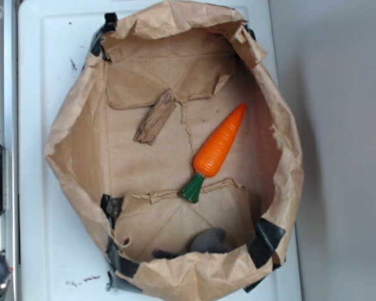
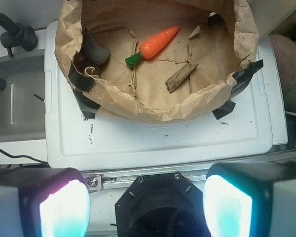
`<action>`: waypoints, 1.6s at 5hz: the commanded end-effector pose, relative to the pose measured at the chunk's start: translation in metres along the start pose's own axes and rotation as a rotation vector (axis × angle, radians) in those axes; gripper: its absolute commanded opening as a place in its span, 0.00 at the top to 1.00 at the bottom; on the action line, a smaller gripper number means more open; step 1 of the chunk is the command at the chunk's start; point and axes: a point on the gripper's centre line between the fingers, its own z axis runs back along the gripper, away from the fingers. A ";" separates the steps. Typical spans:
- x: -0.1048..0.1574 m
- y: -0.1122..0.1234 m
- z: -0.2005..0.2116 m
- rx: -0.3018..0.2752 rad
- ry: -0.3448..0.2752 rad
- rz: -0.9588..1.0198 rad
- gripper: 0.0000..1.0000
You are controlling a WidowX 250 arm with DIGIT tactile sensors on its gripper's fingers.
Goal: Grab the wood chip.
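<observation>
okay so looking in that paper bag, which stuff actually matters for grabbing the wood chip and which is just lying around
Matters for the job:
wood chip, lying flat on the floor of the paper bag
gripper, open, back outside the bag

Just lying about:
toy carrot, beside the chip, not touching it
dark grey lump, at the bag's edge
</observation>
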 end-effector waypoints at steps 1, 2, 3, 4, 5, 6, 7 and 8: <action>0.000 0.000 0.000 0.000 0.000 0.000 0.00; 0.049 -0.006 -0.013 0.028 -0.056 0.098 0.00; 0.096 -0.015 -0.037 0.043 -0.095 0.215 0.00; 0.096 -0.015 -0.037 0.043 -0.095 0.215 0.00; 0.096 -0.015 -0.037 0.043 -0.095 0.215 0.00; 0.096 -0.015 -0.037 0.043 -0.095 0.215 0.00; 0.110 0.013 -0.087 0.062 -0.101 0.244 0.00; 0.123 0.021 -0.137 0.163 -0.097 0.238 0.00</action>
